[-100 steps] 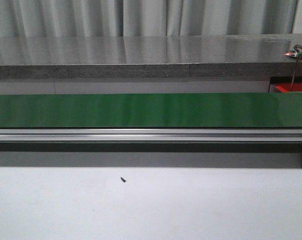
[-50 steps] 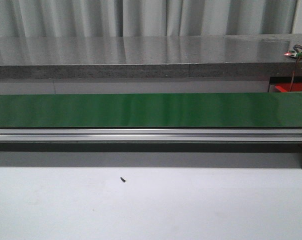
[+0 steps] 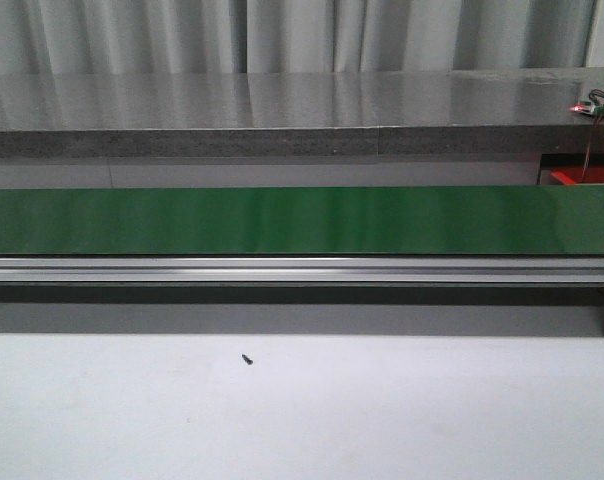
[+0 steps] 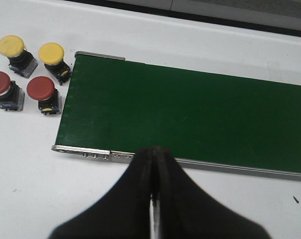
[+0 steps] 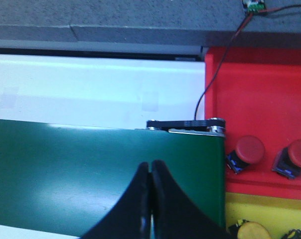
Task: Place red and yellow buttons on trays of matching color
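Left gripper (image 4: 154, 172): shut, empty, over the belt (image 4: 190, 119) edge; right gripper (image 5: 150, 186): shut, empty, over the belt's far end. Stock: two yellow buttons (image 4: 52, 53) and two red buttons (image 4: 40, 88) unsorted beside the belt; two reds on the red tray (image 5: 260, 79), yellows on the yellow tray (image 5: 270, 209). Front view unchanged over the last second, belt bare; sorting likely under way, four buttons outstanding.

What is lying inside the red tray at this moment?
Inside the red tray, two red buttons sit near its yellow-side edge. The rest visible is bare; the frame cuts off the tray's right part, so more may be hidden.
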Robot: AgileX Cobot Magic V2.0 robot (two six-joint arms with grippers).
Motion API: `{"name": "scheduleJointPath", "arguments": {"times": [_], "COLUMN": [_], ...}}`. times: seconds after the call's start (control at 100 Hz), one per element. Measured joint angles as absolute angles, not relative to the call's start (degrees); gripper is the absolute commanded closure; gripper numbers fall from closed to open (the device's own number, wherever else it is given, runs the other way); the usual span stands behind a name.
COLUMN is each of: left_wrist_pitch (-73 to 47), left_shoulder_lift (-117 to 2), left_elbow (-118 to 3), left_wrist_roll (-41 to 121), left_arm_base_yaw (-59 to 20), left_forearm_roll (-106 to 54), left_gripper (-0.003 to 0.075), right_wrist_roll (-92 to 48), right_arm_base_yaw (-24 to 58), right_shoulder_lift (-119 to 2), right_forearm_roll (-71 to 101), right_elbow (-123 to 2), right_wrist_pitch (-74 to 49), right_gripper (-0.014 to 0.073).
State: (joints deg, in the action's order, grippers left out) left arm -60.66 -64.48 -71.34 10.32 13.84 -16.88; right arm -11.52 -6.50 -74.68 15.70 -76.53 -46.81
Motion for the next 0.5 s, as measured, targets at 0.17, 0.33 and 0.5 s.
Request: {"name": "scheduleJointPath", "arguments": {"times": [0.17,0.33,0.5], "left_wrist_pitch": [-60.56,-60.44,-60.44], "left_shoulder_lift": [-64.48,-63.94,-63.27], "left_elbow": [-71.34,-71.34,-71.34], "left_wrist_roll": [10.32,10.32,10.32], "left_arm_base_yaw": [13.84,13.84,13.84], "left_forearm_roll": [-16.88,-16.88,-16.88], "left_gripper": [0.074,0.074,0.074], "right_wrist_roll": [-11.89,-11.89,-11.97], "right_arm_base_yaw": [-1.97,-0.12,-0.04], "right_shoulder_lift": [-65.22,-57.51,-49.35], "right_forearm_roll": [15.11,14.9,14.79], "right_elbow": [-66.71,-59.62,-52.21], "right_wrist_pitch": [-40.44,-39.09,-37.09], "right_gripper": [0.0692,0.0692,0.0692]}}
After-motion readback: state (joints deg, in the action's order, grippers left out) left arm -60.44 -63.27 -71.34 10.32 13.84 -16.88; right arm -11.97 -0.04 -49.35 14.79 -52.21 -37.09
